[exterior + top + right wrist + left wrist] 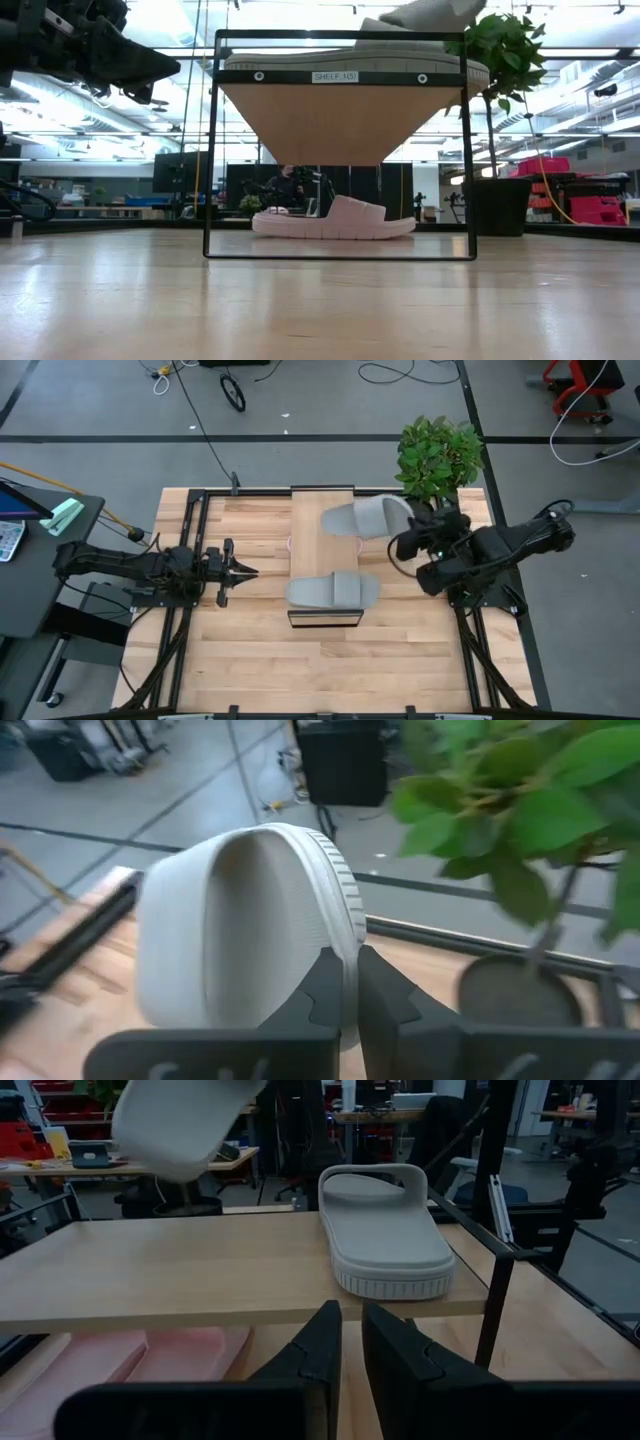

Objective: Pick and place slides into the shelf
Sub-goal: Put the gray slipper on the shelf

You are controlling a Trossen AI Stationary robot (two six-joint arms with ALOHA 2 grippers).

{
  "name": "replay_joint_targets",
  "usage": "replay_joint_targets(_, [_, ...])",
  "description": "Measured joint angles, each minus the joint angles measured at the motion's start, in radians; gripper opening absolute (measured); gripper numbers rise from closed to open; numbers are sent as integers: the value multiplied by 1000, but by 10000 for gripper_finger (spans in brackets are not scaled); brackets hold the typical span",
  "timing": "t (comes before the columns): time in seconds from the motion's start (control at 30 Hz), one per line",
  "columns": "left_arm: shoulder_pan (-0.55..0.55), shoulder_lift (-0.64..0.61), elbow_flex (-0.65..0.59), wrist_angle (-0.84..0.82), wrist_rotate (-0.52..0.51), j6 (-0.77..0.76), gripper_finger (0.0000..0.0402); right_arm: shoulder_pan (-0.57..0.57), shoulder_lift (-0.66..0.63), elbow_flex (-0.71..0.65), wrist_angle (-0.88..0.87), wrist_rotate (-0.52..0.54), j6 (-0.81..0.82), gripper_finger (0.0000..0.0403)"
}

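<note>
One grey slide lies sole-down on the near end of the shelf's plank top; it also shows in the left wrist view. My right gripper is shut on the second grey slide, held in the air over the shelf's far end. Pink slides lie on the table under the shelf. My left gripper is shut and hovers left of the shelf, level with its plank. My right gripper pinches the grey slide's sole rim between its two fingers, at the end toward the table's right where the strap sits. The fingers come level from the right. The slide is lifted clear of the plank and tilted.
A potted plant stands at the table's far right corner, close beside the right gripper; its pot shows past the fingers. The shelf's dark frame posts stand at its near end. Bare tabletop lies near the front edge.
</note>
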Motion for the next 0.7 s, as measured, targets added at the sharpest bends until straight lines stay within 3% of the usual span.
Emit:
replay_joint_targets(0.37, [0, 0, 0, 110, 3, 31, 53, 68, 71, 13, 197, -58, 1, 14])
replay_joint_targets(0.7, [0, 0, 0, 172, -28, 96, 51, 67, 80, 13, 231, -98, -7, 14])
